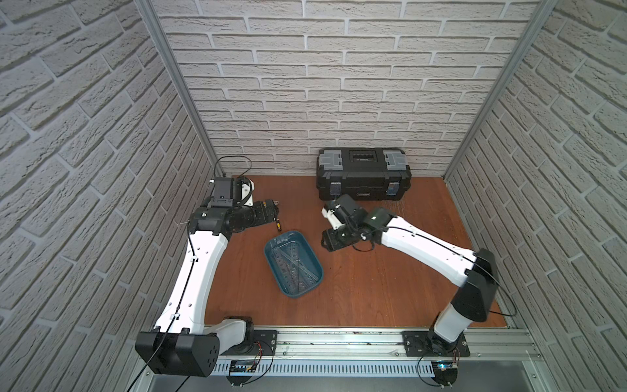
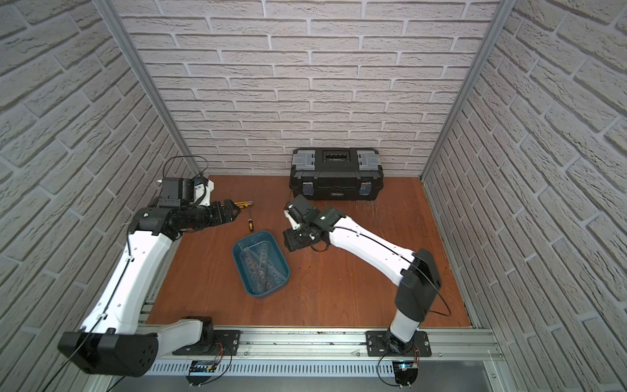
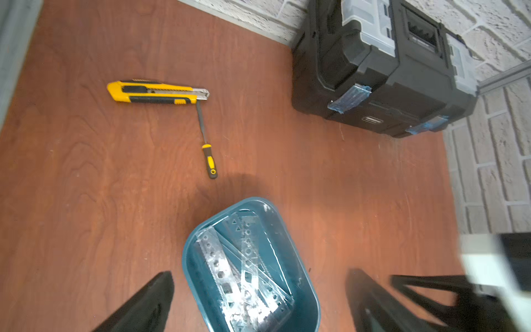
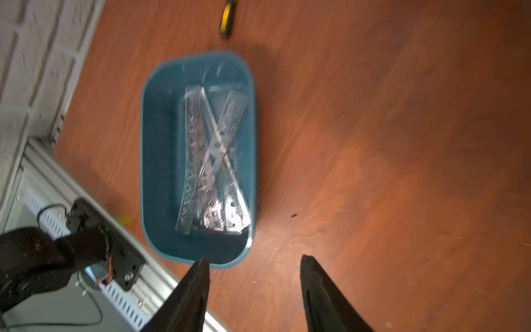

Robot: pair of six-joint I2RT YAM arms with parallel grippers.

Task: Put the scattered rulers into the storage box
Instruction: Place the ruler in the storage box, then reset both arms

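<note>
The rulers [image 1: 295, 268] are found inside the storage box [image 1: 297, 291], piled criss-cross, all w/in its walls. The box is set at a slant mid-bench [image 1: 373, 288]. The left pincer [image 3: 260, 272] is held wide w/ nothing btw. its fingers, above the bench off the box's far-left corner. The right pincer [image 4: 255, 258] is also parted, less wide, gripping nothing. It is kept near the box's far-right corner, not touching it.

Around: a small screwdriver [image 3: 208, 152] is laid just past the box's far end, near but apart from it. Its tip is met by a yellow-and-black utility knife [image 3: 158, 92] lying crosswise beyond. A black toolbox [image 1: 363, 176] is stood against the back wall, lid down, well apart from the box.

Views: the knife is shown whole by the left wrist cam only. In a top view just part of the knife [image 2: 244, 203] is seen past the left pincer. The rulers' cut-outs [image 3: 244, 273] are made out best from the left wrist; both top views give faint strips. The right wrist pic is motion-blurred. The box [image 4: 161, 143] is shown whole there, w/ only the screwdriver's handle [image 4: 227, 20] at the frame edge & the left arm's base [image 4: 34, 258] by the rail.
</note>
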